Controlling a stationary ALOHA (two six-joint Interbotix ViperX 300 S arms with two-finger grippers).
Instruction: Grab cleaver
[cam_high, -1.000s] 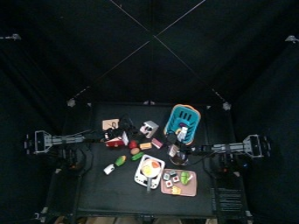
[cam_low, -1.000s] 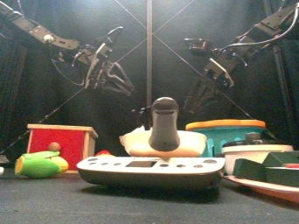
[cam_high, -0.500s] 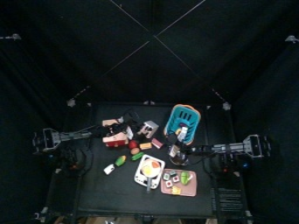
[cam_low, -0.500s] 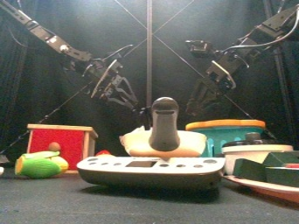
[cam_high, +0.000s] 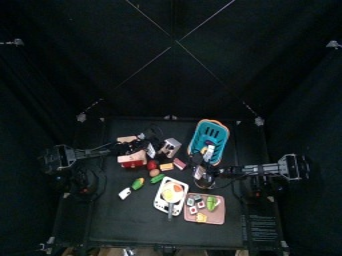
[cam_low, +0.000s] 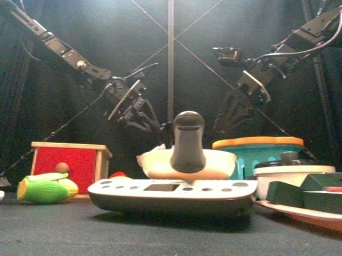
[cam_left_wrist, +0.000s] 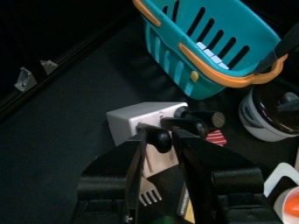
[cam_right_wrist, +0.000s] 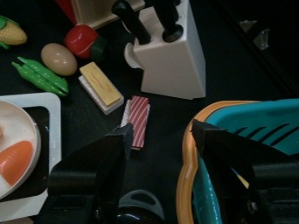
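Knife block (cam_left_wrist: 149, 122) below left pincer (cam_left_wrist: 167, 166) shows no readable label

Count by kind, as far as the views allow:

- knife block (cam_right_wrist: 173, 54): one, white, with three black handles (cam_right_wrist: 149, 12) showing at its top
- basket (cam_left_wrist: 211, 45): one, teal with an orange rim
- red box (cam_low: 71, 164): one, with a round knob on its front
- scale-like grey device (cam_low: 171, 196): one
- bacon strip (cam_right_wrist: 136, 120): one
- butter stick (cam_right_wrist: 101, 87): one
- egg (cam_right_wrist: 59, 58): one
- tomato (cam_right_wrist: 79, 39): one
- green pod (cam_right_wrist: 38, 75): one
- corn cob (cam_right_wrist: 10, 31): one
- arms: two, one gripper each

Smaller table items in the top view are too small to count
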